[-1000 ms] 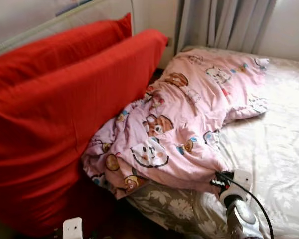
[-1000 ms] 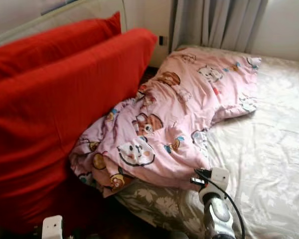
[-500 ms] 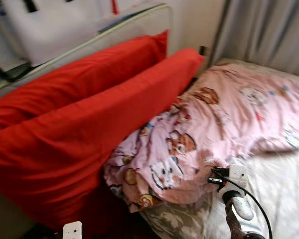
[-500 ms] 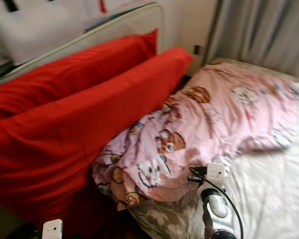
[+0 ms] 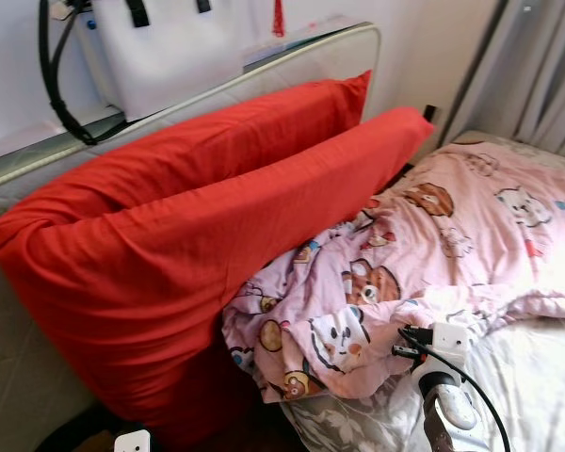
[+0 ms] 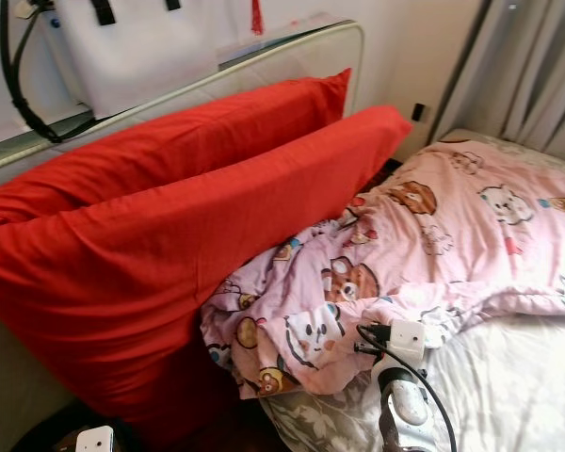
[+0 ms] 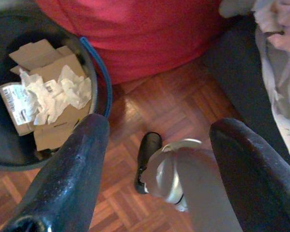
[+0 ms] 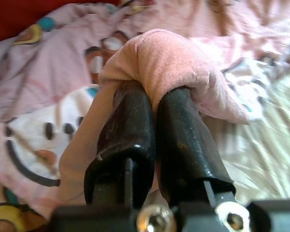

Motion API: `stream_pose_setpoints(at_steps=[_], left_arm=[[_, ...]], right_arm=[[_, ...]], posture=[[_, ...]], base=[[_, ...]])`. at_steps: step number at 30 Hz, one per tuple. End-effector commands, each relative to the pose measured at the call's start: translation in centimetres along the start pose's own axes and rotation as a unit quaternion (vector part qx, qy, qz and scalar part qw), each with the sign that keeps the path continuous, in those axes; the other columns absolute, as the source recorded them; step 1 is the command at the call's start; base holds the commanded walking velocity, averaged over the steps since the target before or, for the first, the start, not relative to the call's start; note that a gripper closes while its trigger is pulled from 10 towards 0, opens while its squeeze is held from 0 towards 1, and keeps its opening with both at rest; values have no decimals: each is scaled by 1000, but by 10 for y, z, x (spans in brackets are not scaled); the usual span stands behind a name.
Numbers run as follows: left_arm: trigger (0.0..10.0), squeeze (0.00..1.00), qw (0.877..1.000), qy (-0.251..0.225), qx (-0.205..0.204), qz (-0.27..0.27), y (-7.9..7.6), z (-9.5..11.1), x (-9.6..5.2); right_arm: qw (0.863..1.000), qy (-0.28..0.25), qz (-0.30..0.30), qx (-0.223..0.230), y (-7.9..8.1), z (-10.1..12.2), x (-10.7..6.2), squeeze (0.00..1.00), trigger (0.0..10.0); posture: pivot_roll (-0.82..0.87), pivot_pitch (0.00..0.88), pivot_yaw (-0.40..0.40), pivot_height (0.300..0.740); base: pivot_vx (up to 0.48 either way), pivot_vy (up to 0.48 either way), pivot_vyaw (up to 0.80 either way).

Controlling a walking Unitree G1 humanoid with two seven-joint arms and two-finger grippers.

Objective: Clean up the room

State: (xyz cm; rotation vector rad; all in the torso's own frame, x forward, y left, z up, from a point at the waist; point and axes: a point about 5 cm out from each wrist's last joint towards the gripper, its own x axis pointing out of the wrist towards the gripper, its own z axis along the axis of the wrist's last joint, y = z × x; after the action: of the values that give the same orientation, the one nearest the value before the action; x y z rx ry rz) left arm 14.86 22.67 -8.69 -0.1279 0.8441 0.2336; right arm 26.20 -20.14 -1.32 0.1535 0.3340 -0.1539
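Observation:
A pink cartoon-print blanket (image 5: 452,245) lies crumpled on the bed, its near corner by the cushion. My right gripper (image 8: 152,108) is shut on a fold of the blanket's pink edge (image 8: 169,58), which drapes over both fingertips. The right arm (image 5: 444,391) reaches up from below to that edge. One big folded red cushion leans against the headboard (image 5: 292,56), over the blanket's left side. My left gripper (image 7: 160,126) hangs open above the wooden floor (image 7: 183,108), with nothing between its fingers.
A dark bin (image 7: 100,82) with cardboard and crumpled paper (image 7: 53,82) stands on the floor beside the bed. A white bag (image 5: 160,47) sits on the headboard ledge. Grey curtains (image 5: 537,66) hang at the far right. A floral sheet (image 5: 537,386) covers the mattress.
The camera has swung left and up, bringing the headboard and the white bag into view. My right gripper has moved up and across, still at the blanket's near edge.

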Motion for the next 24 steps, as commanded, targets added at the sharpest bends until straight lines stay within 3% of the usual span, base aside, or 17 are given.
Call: stream_pose_setpoints(at_steps=[1,10,24], left_arm=[[10000,0,1000,19,6,2,3,-7,-2],[10000,0,1000,18,2,4,3,-7,-2],[10000,0,1000,18,3,4,5,-7,-2]], right_arm=[[1000,-17,-13,0,-6,7,1,0,10000],[999,-24,-36,4,-12,12,3,0,10000],[999,-30,-40,3,-9,13,3,0,10000]], posture=[[-62,0,0,740],[-48,0,-2,740],[-46,0,3,740]], base=[[0,0,0],[0,0,0],[-292,0,0]])
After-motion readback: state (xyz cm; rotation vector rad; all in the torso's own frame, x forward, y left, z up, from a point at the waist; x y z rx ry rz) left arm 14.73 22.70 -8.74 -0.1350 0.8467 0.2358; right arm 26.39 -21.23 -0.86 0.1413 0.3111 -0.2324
